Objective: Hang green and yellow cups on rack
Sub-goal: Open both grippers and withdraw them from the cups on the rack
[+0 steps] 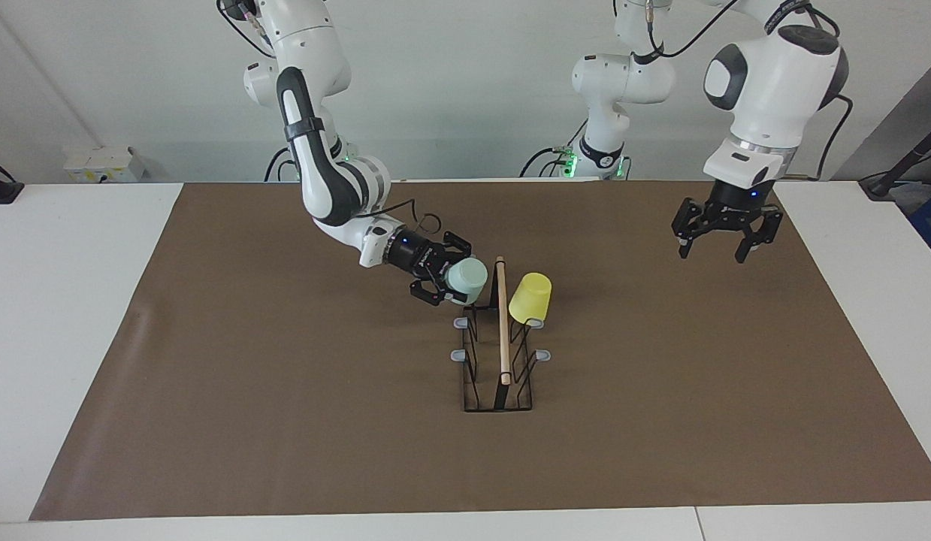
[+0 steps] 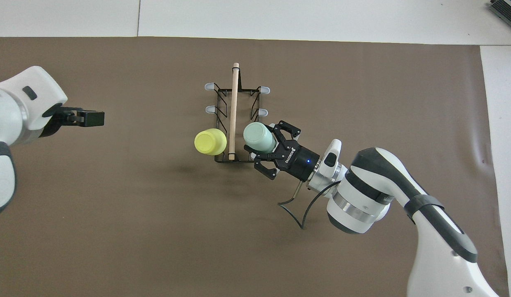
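Observation:
The black wire rack with its wooden dowel (image 1: 503, 330) stands mid-table; it also shows in the overhead view (image 2: 234, 99). The yellow cup (image 1: 530, 295) hangs tilted on the peg nearest the robots on the left arm's side, also in the overhead view (image 2: 210, 141). The mint green cup (image 1: 467, 276) sits at the matching peg on the right arm's side, also in the overhead view (image 2: 258, 137). My right gripper (image 1: 450, 272) is closed, its fingers holding the green cup's mouth end; it shows in the overhead view (image 2: 268, 143). My left gripper (image 1: 724, 244) moves, open and empty, in the air.
Grey-tipped free pegs (image 1: 460, 355) stick out on both sides of the rack. A brown mat (image 1: 285, 391) covers the table. The left gripper (image 2: 94, 119) is over the mat toward the left arm's end.

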Robot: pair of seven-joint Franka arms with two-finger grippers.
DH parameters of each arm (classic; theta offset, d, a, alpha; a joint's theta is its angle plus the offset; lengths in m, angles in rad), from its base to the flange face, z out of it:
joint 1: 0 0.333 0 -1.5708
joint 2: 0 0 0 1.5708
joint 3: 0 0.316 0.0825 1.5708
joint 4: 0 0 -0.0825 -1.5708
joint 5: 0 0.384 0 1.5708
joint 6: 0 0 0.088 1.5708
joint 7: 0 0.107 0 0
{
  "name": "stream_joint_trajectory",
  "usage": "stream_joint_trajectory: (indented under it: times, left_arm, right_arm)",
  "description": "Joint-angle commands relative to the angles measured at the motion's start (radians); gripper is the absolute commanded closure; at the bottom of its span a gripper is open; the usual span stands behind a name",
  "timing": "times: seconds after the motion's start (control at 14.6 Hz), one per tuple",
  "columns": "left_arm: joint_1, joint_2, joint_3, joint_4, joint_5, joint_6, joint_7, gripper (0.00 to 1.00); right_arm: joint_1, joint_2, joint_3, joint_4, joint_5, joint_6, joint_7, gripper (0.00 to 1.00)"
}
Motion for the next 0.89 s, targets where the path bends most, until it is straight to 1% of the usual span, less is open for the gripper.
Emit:
stream_joint_trajectory:
  times: [0.0,0.07,0.21,0.34,0.41,0.55,0.68,0.82]
  left_arm:
    - [0.05,0.07,-0.007,0.178,-0.026,-0.164,0.076,0.0]
    - [0.06,0.087,-0.007,0.234,-0.026,-0.212,0.076,0.0]
    - [0.08,0.12,-0.007,0.327,-0.018,-0.316,0.079,0.0]
    - [0.09,0.142,-0.007,0.392,-0.022,-0.39,0.103,0.0]
    - [0.089,0.133,-0.009,0.395,-0.022,-0.393,0.107,0.0]
    - [0.092,0.102,-0.007,0.362,-0.026,-0.395,0.107,0.0]
    - [0.089,0.096,-0.01,0.346,-0.024,-0.384,0.103,0.0]
    - [0.08,0.094,-0.01,0.343,-0.022,-0.39,0.102,0.0]
  right_arm:
    - [0.0,0.006,0.003,0.002,0.038,0.029,-0.036,0.73]
    - [-0.002,0.002,0.005,-0.007,0.038,0.019,-0.036,0.01]
    - [-0.002,-0.003,0.005,-0.009,0.038,0.019,-0.036,0.0]
    - [-0.003,-0.018,0.005,-0.009,0.038,0.025,-0.036,0.0]
    - [-0.009,-0.035,0.005,-0.009,0.037,0.034,-0.033,0.0]
    - [-0.023,-0.078,0.003,-0.017,0.029,0.072,-0.027,0.0]
    - [-0.04,-0.113,0.002,-0.015,0.006,0.155,-0.027,0.0]
    - [-0.09,-0.126,0.0,-0.009,-0.096,0.186,-0.025,0.0]
